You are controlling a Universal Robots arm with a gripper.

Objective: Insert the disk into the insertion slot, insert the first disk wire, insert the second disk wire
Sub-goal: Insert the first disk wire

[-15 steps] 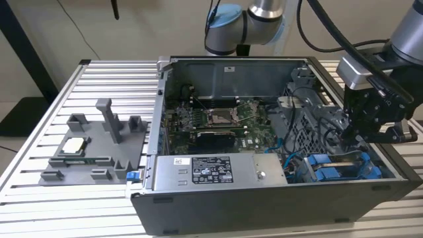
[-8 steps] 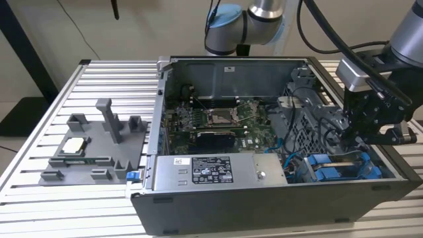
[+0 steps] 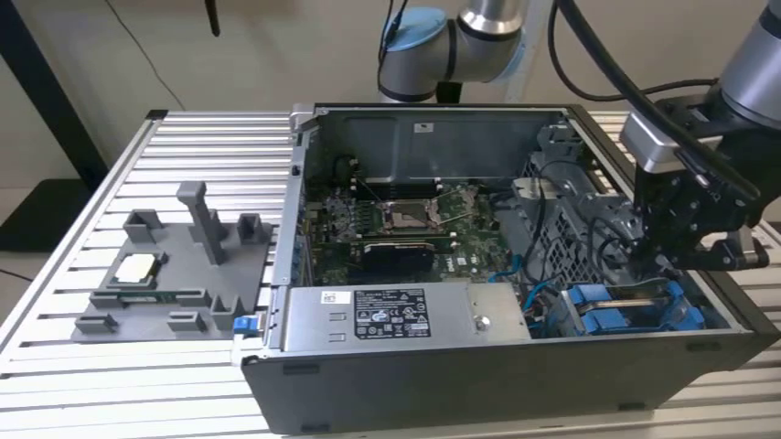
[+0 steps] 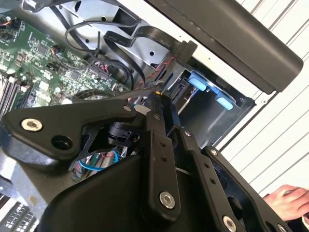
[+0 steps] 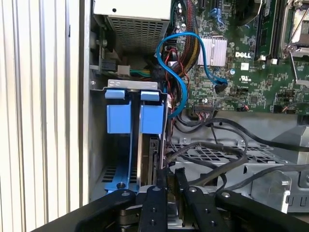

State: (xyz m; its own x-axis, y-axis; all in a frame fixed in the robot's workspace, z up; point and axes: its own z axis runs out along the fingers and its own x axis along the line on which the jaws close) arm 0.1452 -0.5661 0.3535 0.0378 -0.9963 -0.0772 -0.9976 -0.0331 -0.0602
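The pincer [image 5: 167, 175] is closed, tips among black wires [image 5: 212, 159]; just ahead of it the disk [image 5: 150, 118] sits in the insertion slot [image 5: 96, 145].

a pale beige wall [image 3: 281, 46] is running across the top of the exterior view, evenly lit and bare. at the upper left of the frame a black upright post [image 3: 49, 101] is slanting down to a dark base [image 3: 31, 219] at the left edge, with pale floor [image 3: 18, 261] showing just below it. i am working over a table of ribbed aluminium slats [image 3: 73, 384], which is catching soft light and filling the lower left of the frame.
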